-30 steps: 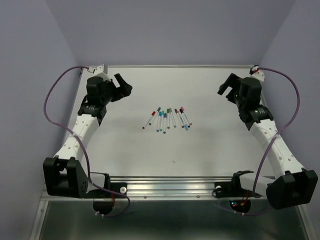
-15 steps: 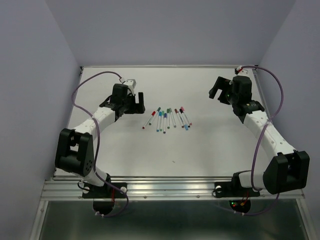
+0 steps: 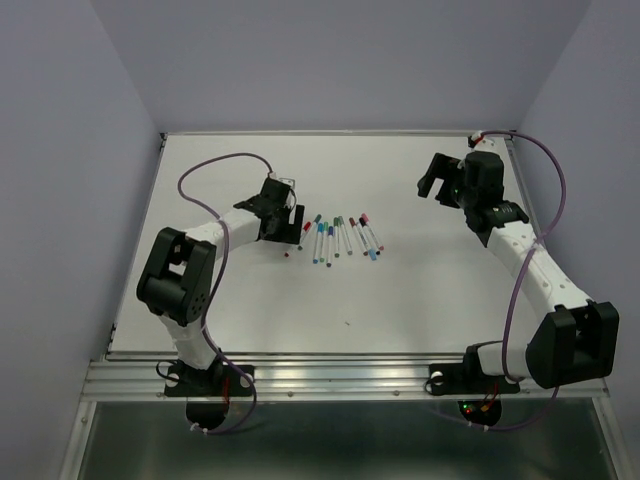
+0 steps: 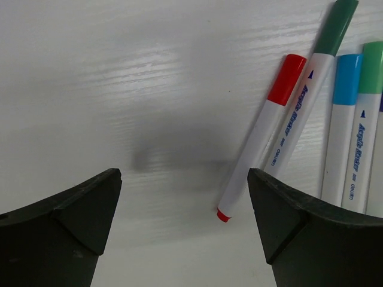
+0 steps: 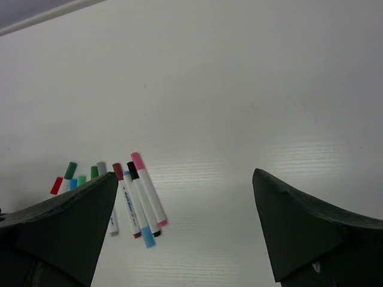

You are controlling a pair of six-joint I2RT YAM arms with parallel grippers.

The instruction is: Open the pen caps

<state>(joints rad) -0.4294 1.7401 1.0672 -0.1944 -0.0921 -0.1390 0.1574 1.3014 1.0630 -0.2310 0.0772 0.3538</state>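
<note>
Several white-barrelled pens (image 3: pixel 335 238) lie side by side in a row at mid-table, each with its pen cap on. My left gripper (image 3: pixel 292 226) hangs open just left of the row. In its wrist view the left gripper (image 4: pixel 184 179) has the red-capped pen (image 4: pixel 257 149) lying just inside its right finger, untouched. That pen's red cap (image 4: pixel 286 79) points away, beside a dark green cap (image 4: pixel 335 27) and a blue cap (image 4: pixel 347 78). My right gripper (image 3: pixel 433 180) is open, high at the back right, far from the pens. Its wrist view shows the right gripper (image 5: pixel 185 176) empty, and a pink cap (image 5: pixel 137 160), a black cap (image 5: pixel 132 170) and a maroon cap (image 5: pixel 118 171) at lower left.
The white table (image 3: pixel 420 300) is walled by lilac panels at the back and both sides. Purple cables (image 3: pixel 215 165) loop from both arms. A metal rail (image 3: pixel 330 375) runs along the near edge between the arm bases.
My left arm has swung from the back left corner to the row's left end, still open. The right arm came slightly inward early on, then stayed put.
</note>
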